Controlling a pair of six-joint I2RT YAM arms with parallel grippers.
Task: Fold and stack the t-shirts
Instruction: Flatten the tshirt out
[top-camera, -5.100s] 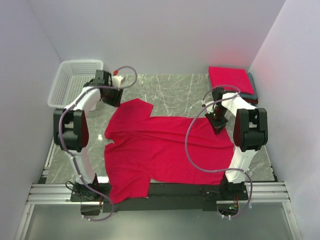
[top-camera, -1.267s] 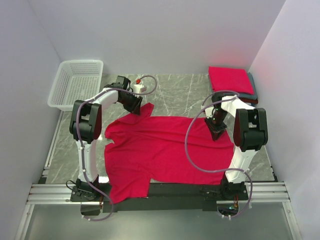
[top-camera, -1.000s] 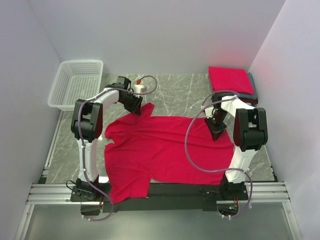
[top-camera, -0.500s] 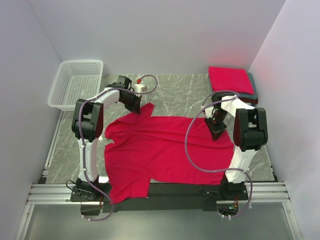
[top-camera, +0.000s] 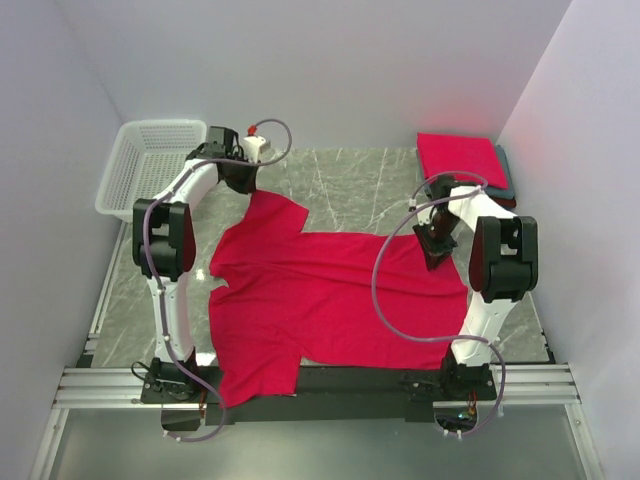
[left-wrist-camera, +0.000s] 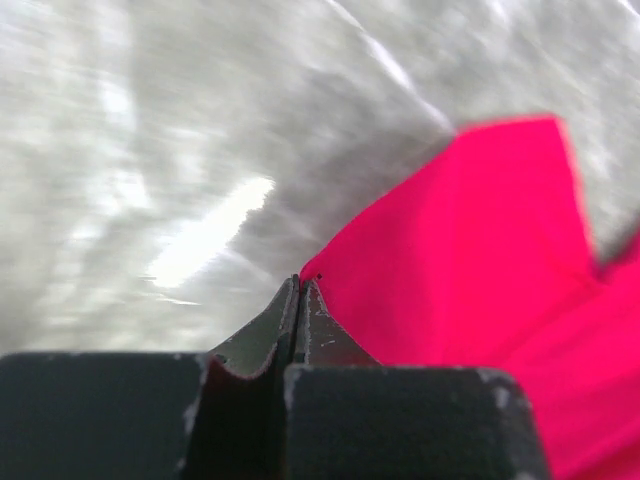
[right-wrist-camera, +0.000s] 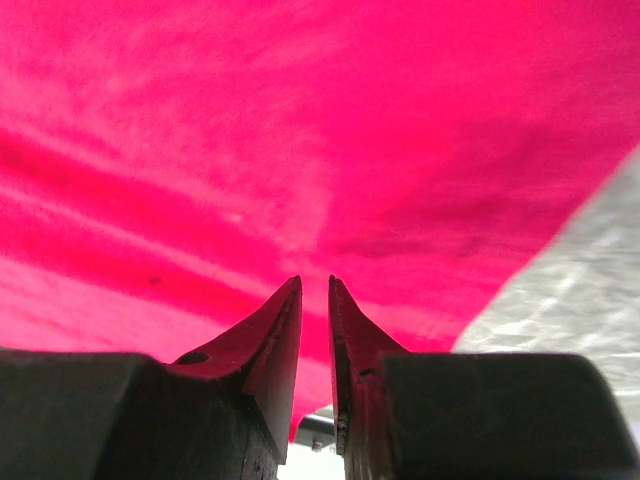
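- A bright red t-shirt (top-camera: 330, 290) is spread flat on the grey marbled tabletop (top-camera: 350, 180) between the two arms. Its neck is turned toward the left arm and its hem toward the right arm.
- The shirt's far sleeve (top-camera: 278, 210) is stretched toward the far left of the tabletop.
- The left jaws are seen closed tight. From the left wrist camera, the corner of that sleeve (left-wrist-camera: 470, 250) is pinched at the very fingertips (left-wrist-camera: 322, 325).
- The right jaws are set down on the shirt near the far end of its hem. They are held almost together, with only a narrow slit between them. The red cloth (right-wrist-camera: 330, 130) lies beyond their tips, and none of the shirt is gripped yet.
- A stack of folded t-shirts (top-camera: 462, 160) is placed in the far right corner, apart from the spread shirt. A red one is on top, and a grey edge (top-camera: 507, 186) shows beneath it.
- A white lattice basket (top-camera: 113, 190) is placed in the far left corner, beside the left arm.
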